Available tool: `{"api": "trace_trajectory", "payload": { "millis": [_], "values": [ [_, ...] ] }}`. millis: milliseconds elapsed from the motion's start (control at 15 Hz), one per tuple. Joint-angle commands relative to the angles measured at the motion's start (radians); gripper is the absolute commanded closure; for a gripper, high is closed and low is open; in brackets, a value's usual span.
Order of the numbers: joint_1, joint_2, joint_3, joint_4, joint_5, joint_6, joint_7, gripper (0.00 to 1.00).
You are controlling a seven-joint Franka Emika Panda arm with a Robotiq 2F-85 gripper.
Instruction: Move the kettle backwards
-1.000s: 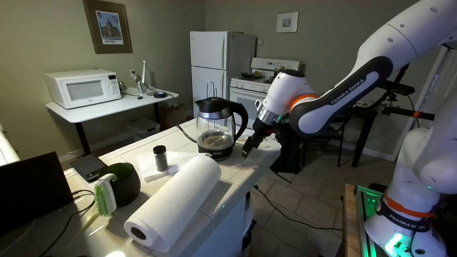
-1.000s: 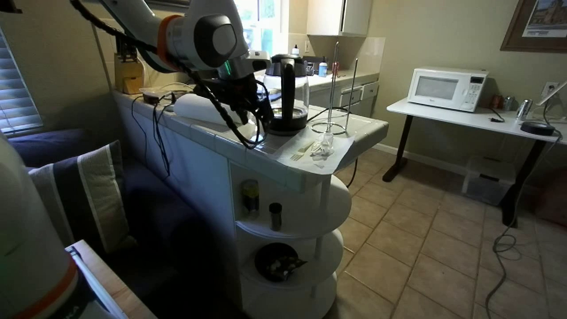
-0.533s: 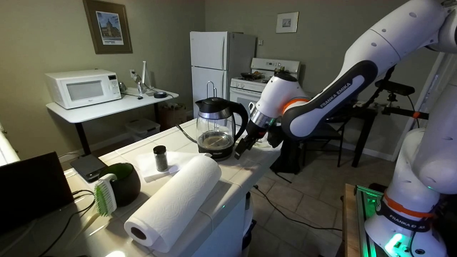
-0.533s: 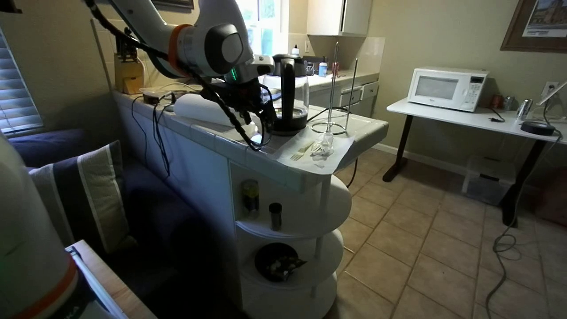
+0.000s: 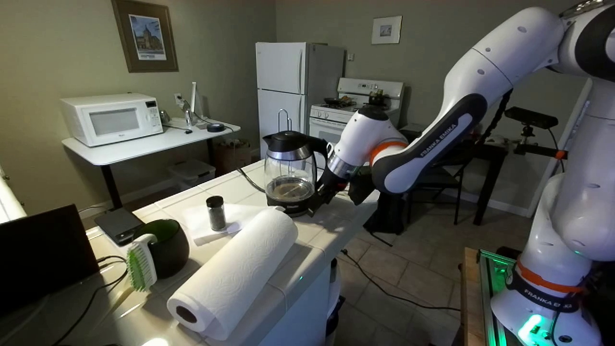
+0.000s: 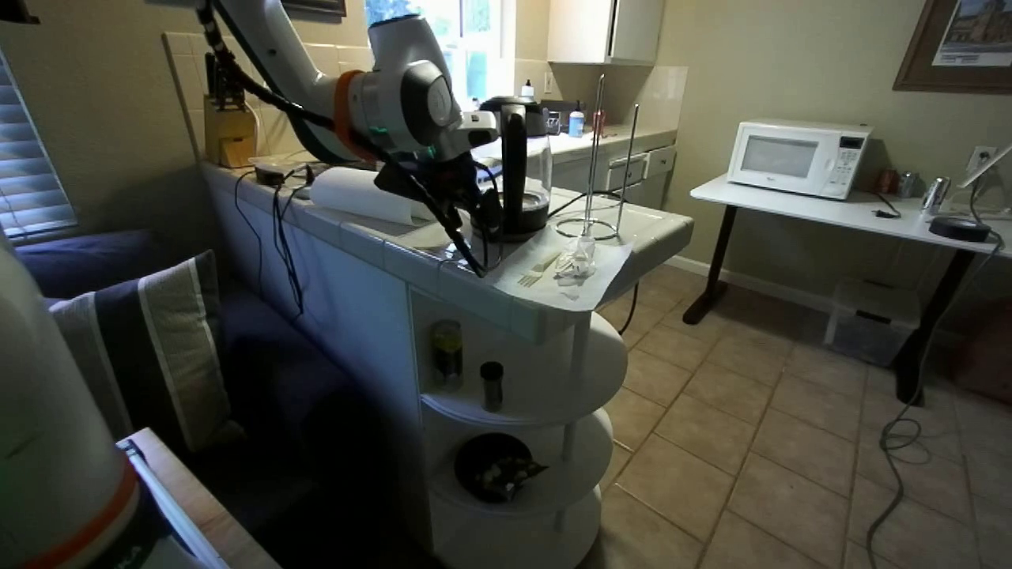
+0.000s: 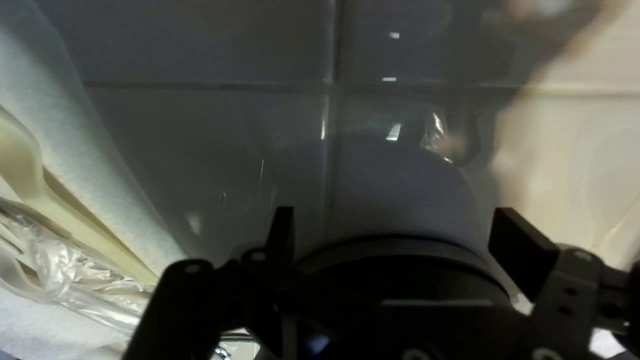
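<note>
Currently the rounded clear-glass kettle with black handle and dark base stands upright on the pale tiled counter, handle side toward the black two-fingered claw, fingers apart low beside the base, contact unclear, so the push likely goes away from it.

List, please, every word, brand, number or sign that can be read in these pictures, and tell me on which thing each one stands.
"FRANKA EMIKA": on the robot arm, along its black strip.
"FRANKA E...KA": on the robot's base; the letters in between are unclear.
Too small or blurred to read: the marks on the kettle, the microwave, the framed picture and the stove.
</note>
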Motion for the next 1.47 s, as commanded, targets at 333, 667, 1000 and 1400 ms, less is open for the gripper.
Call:
{"api": "trace_trajectory", "payload": {
  "millis": [333, 667, 1000, 1400],
  "values": [
    [0.009, 0.121, -0.045, 0.087, -0.252, 0.083, 0.23, 0.0],
    [0.017, 0.174, -0.063, 0.106, -0.297, 0.176, 0.239, 0.0],
    [0.051, 0.182, -0.12, 0.127, -0.409, 0.207, 0.324, 0.0],
    [0.128, 0.211, -0.189, 0.203, -0.556, 0.19, 0.523, 0.0]
  ]
}}
